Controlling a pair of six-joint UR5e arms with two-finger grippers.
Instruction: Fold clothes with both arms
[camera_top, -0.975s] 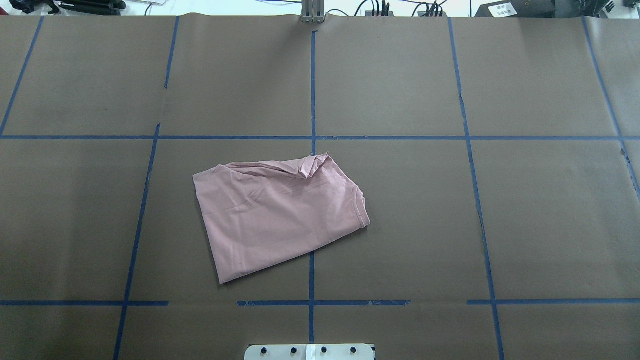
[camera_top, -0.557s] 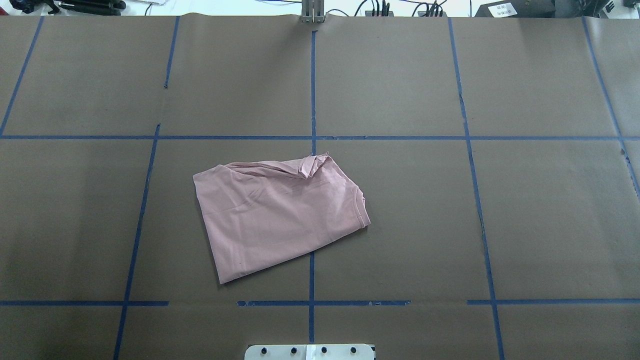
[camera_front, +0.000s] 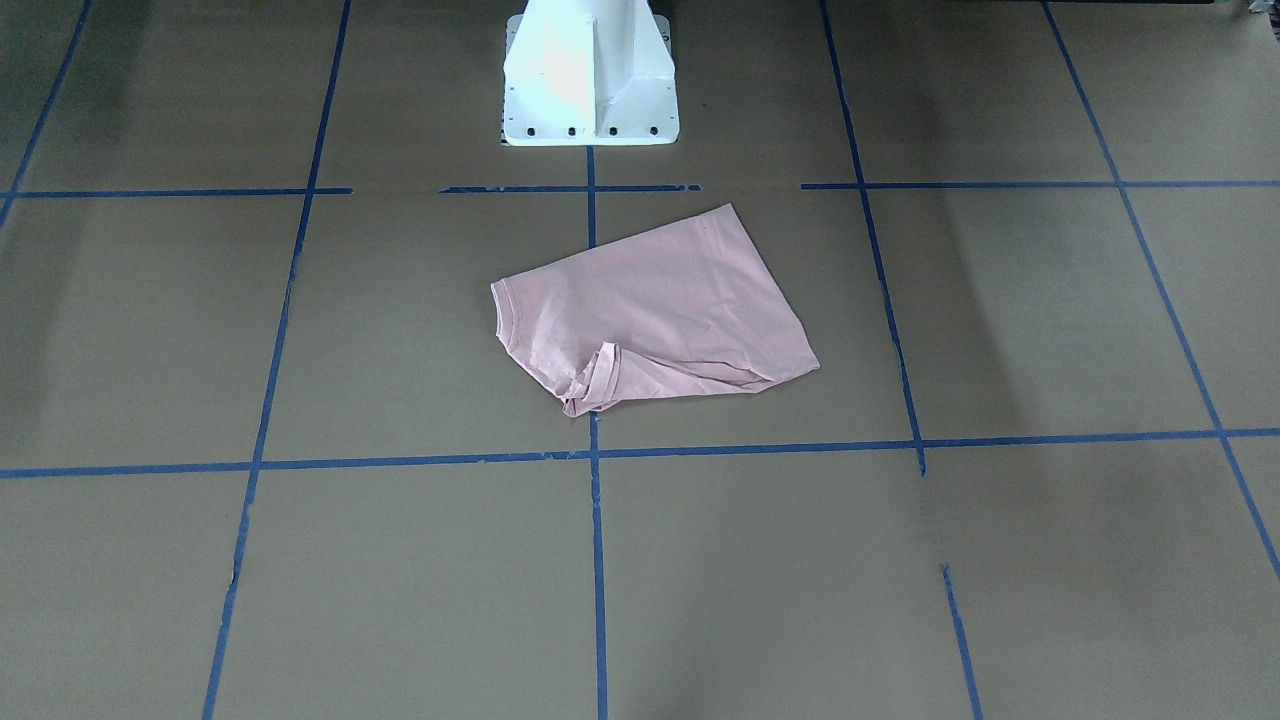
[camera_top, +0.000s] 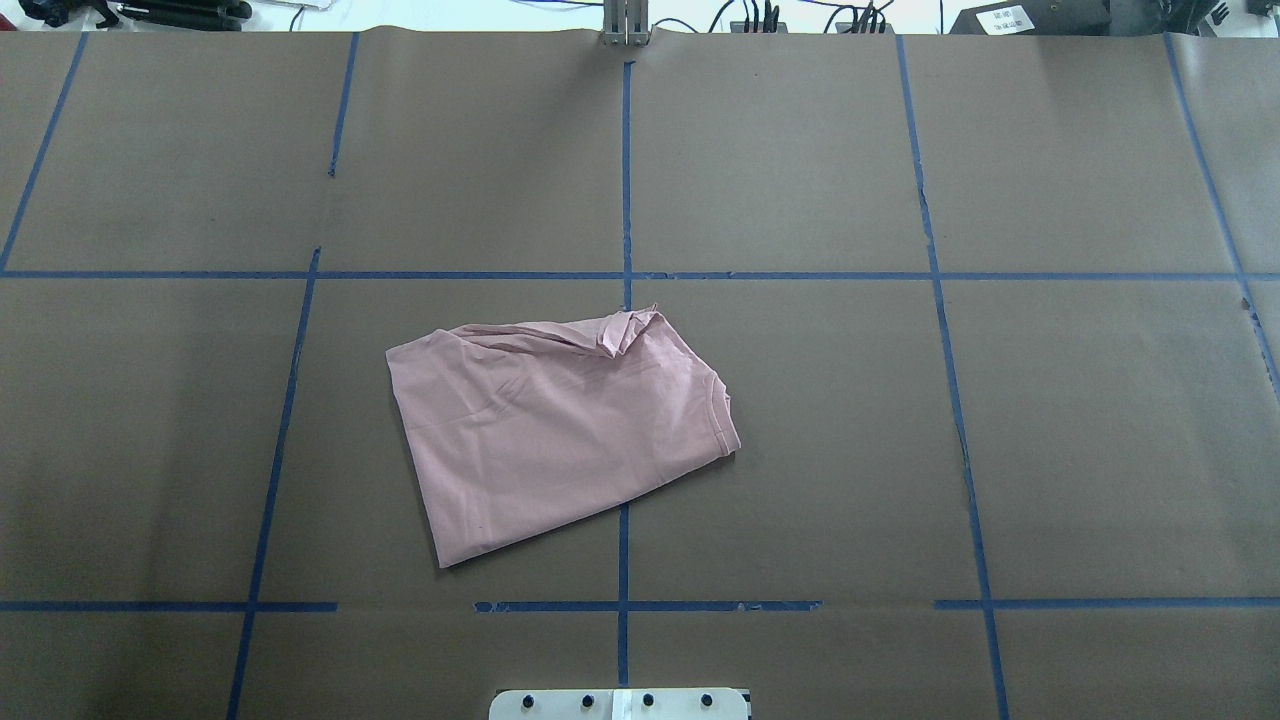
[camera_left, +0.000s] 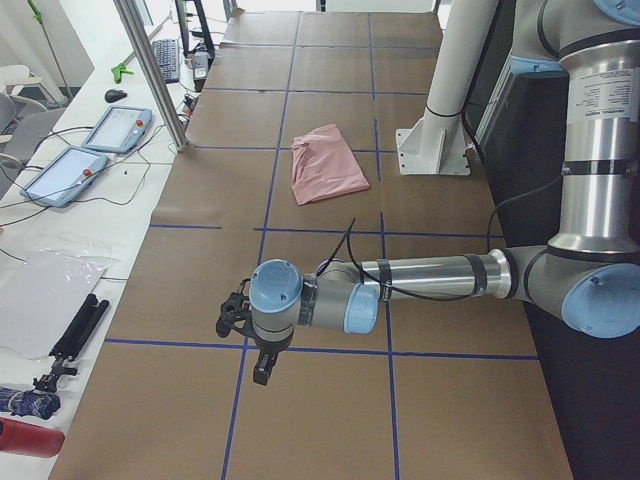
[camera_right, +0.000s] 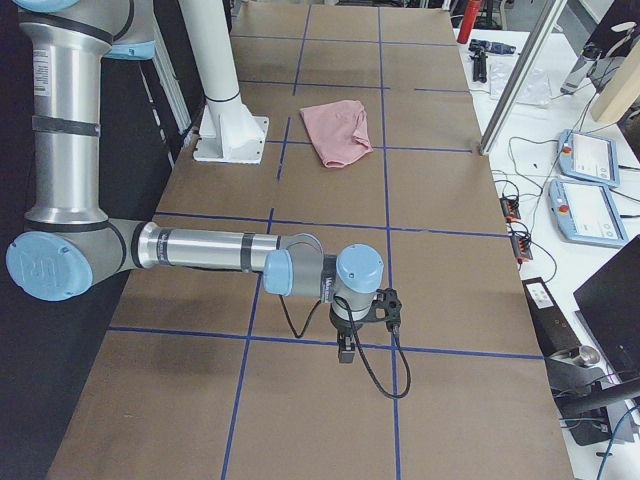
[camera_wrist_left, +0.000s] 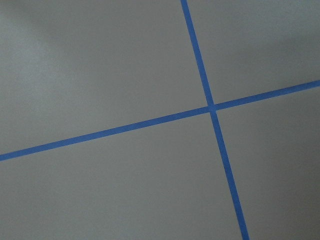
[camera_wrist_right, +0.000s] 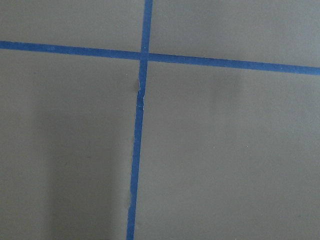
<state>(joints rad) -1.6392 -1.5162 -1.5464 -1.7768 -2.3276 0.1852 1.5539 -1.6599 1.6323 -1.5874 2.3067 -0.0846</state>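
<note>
Two sets of fingers, well apart from the T-shirt (camera_top: 560, 440): left fingers (camera_left: 262, 368) and right fingers (camera_right: 345, 352) over bare counter (camera_top: 1000, 450) at opposite ends, clenched or released not possible to tell. Held aside probably to keep the middle free. T-shirt flat, folded in slanted block before the pedestal (camera_front: 590, 80), far corner bunched. Open room on all sides.

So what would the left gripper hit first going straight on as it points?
Most likely the brown table cover near a blue tape crossing; the left gripper points down, well away from the T-shirt.
</note>
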